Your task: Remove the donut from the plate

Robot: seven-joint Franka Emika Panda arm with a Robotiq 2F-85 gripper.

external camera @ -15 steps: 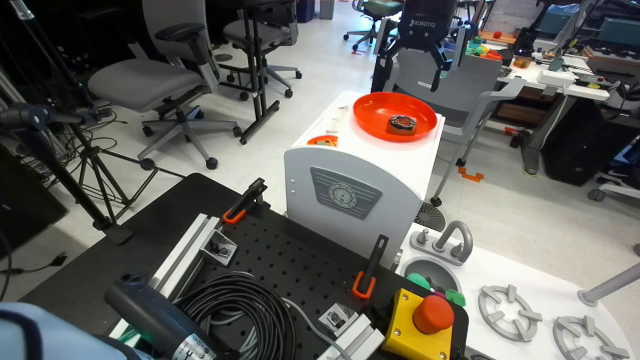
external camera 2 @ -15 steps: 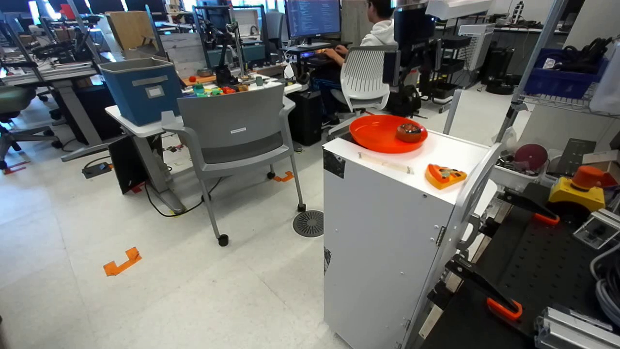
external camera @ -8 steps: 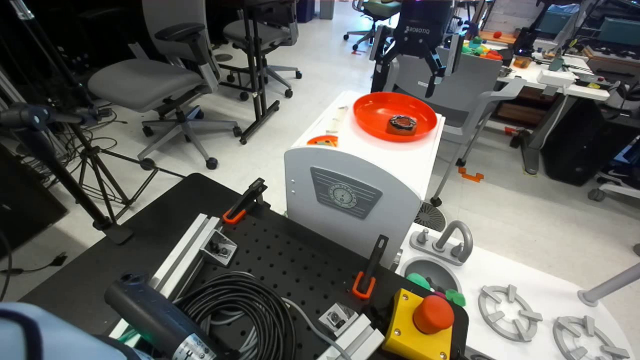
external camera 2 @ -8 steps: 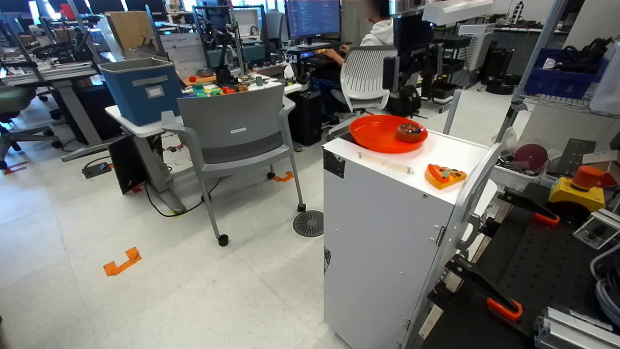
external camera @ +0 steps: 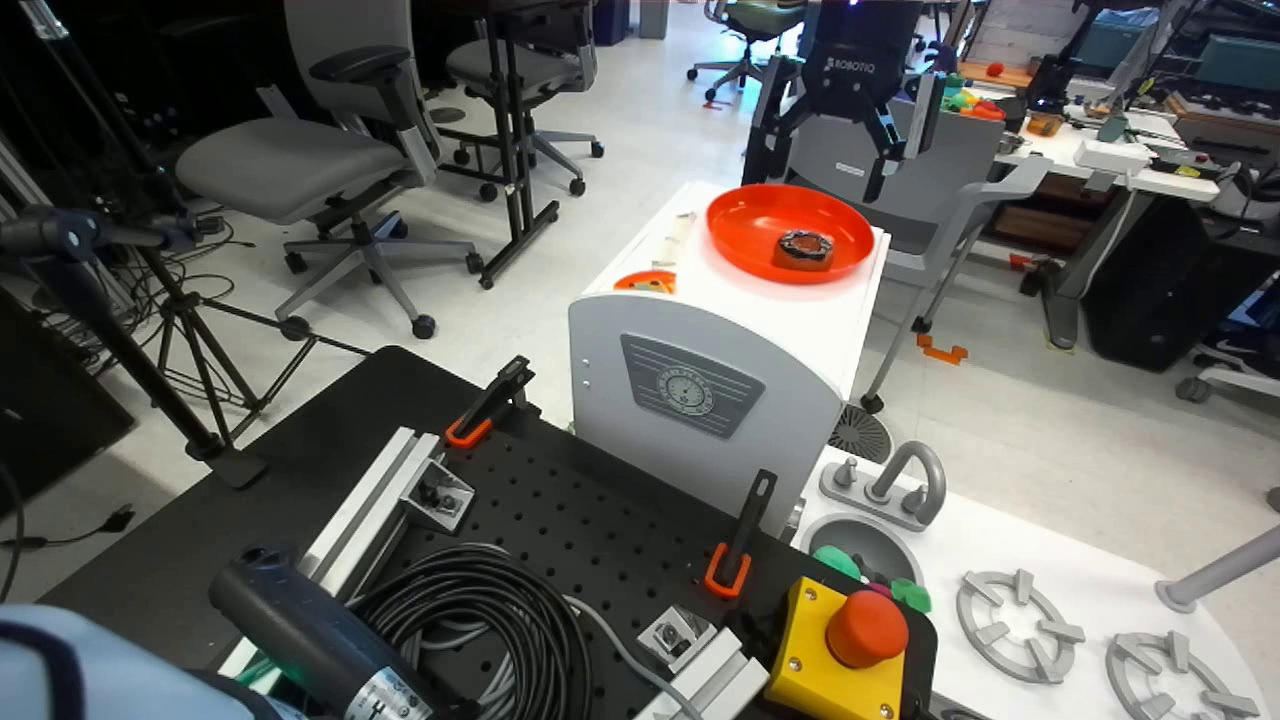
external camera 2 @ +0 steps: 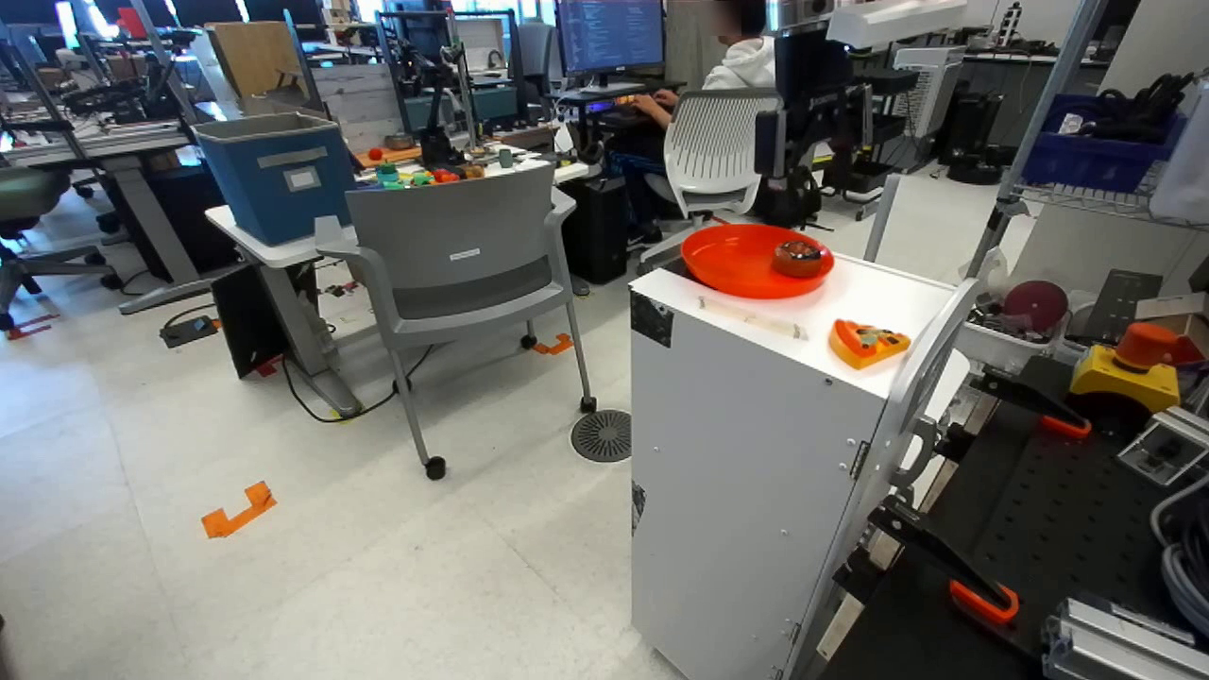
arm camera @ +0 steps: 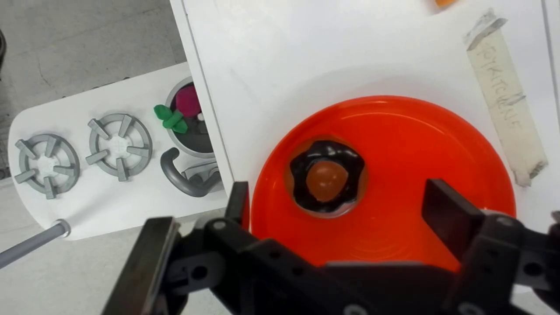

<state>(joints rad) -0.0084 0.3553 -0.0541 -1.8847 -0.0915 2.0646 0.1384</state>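
The donut point(arm camera: 326, 179), a brown ring-like lump with dark wavy icing, lies flat inside the orange plate point(arm camera: 428, 144). In both exterior views it rests near the rim of the plate point(external camera 2: 723, 269), on top of the white box point(external camera: 730, 310). My gripper point(arm camera: 337, 194) is open, its fingers wide apart with nothing between them. From an exterior view, the gripper point(external camera: 822, 175) hangs above the plate's far side, clear of donut and plate. In the wrist view the donut appears ahead of the fingertips, nearer the left finger point(arm camera: 237, 201).
An orange wedge-shaped toy point(external camera 2: 867, 343) lies on the box top beside the plate, near a strip of tape point(arm camera: 507, 105). Below the box stands a white counter with a sink point(external camera: 865, 545), faucet point(external camera: 915, 480) and burner rings point(external camera: 1020, 630). A grey chair point(external camera 2: 463, 255) stands behind.
My gripper has come down slightly, with a small sideways shift, and stays open. Donut and plate have not moved.
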